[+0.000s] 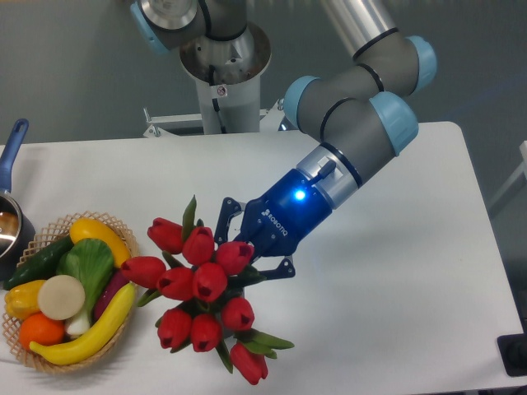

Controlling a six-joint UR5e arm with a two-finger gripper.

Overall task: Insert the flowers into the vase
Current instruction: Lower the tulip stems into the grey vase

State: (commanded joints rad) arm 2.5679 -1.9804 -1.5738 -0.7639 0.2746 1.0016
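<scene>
Far left, a blue-handled saucepan (10, 216) is being cut off by the frame edge; beside it a wicker basket (132, 257) w/ fruit & veg. The flowers (200, 290) are being held just right of the basket, the gripper (239, 257) clamped on their stems. Vase is being hidden.
</scene>
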